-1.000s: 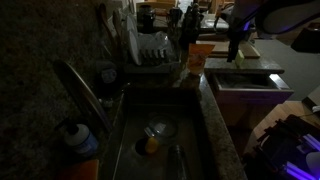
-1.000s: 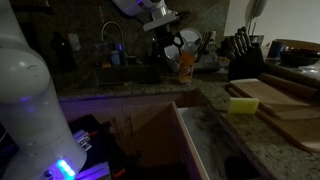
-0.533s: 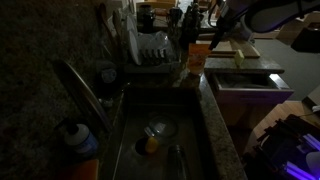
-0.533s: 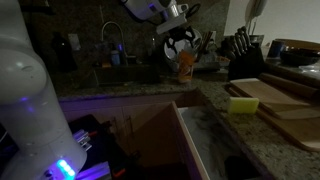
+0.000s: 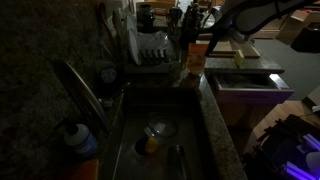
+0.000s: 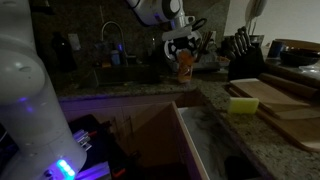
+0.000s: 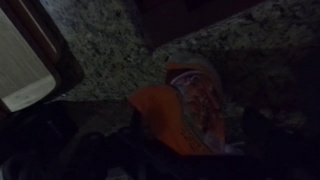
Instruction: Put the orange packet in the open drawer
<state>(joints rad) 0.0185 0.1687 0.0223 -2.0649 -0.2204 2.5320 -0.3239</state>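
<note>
Now, in an exterior view, the orange packet [image 5: 200,56] stands on the counter [image 5: 225,140] by the sink [image 5: 150,125], not in the open drawer [image 5: 245,82]. In an exterior view, the claw [image 6: 183,46] hangs right over the packet, lower than before. In the wrist view, the packet [image 7: 185,110] looks orange and crinkly; its writing is too dark to read. The claw is wide open.

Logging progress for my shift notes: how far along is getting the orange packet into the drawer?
Done: drawer stands open. In hand: gripper is poised over the orange packet, which stands on the counter, apparently ungrasped. Left: grasp, carry, drop in drawer.
</note>
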